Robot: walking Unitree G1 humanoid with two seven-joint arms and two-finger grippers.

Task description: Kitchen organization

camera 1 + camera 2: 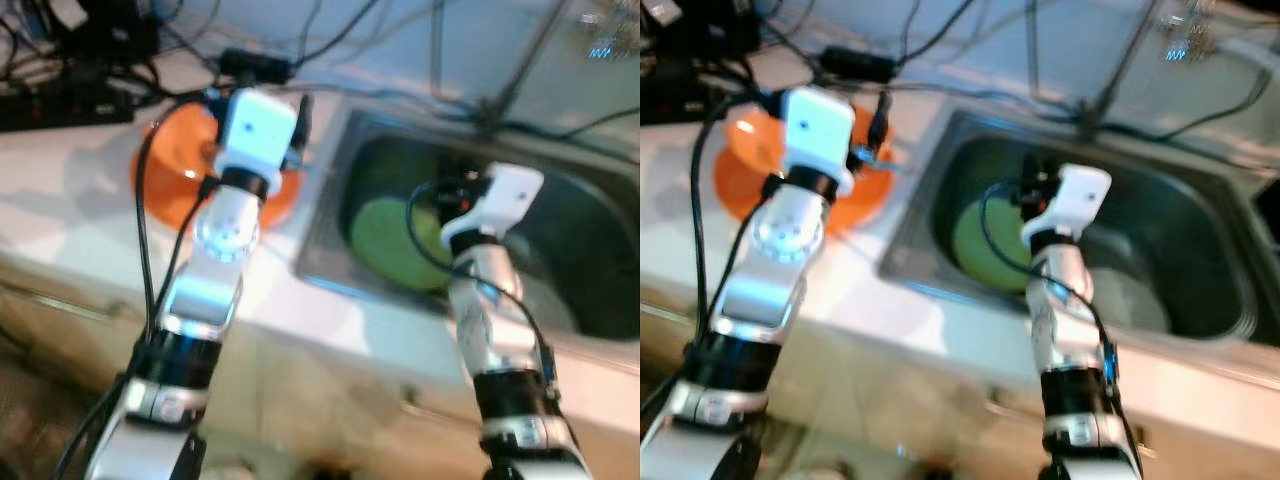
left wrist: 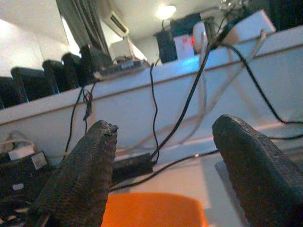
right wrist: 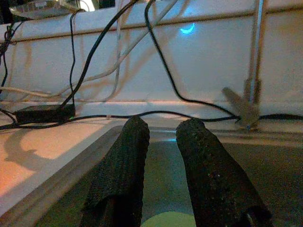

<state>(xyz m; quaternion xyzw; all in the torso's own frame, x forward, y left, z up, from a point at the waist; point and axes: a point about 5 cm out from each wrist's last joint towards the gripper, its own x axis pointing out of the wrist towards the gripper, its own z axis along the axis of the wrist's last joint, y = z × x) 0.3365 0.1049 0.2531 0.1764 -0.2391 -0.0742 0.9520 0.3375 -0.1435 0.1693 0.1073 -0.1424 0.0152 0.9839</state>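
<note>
White tabletop (image 1: 90, 190) w/ steel sink (image 1: 1230, 300) set in at right. Orange plate (image 1: 740, 185) lies on it left of sink; black cables (image 1: 330, 45) + power brick (image 1: 855, 63) along back edge.

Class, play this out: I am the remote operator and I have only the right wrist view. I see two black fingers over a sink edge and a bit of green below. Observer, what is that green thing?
Observer: A green plate lying in the steel sink; the right gripper hangs above it, fingers slightly apart.
Operator: Is anything else in the sink?
Observer: A pale round dish beside the green plate, to the robot's right.
Operator: Where is the left arm?
Observer: Over the counter; the left gripper is open above an orange plate.
Operator: Anything behind it?
Observer: A black power adapter with cables along the wall.
</note>
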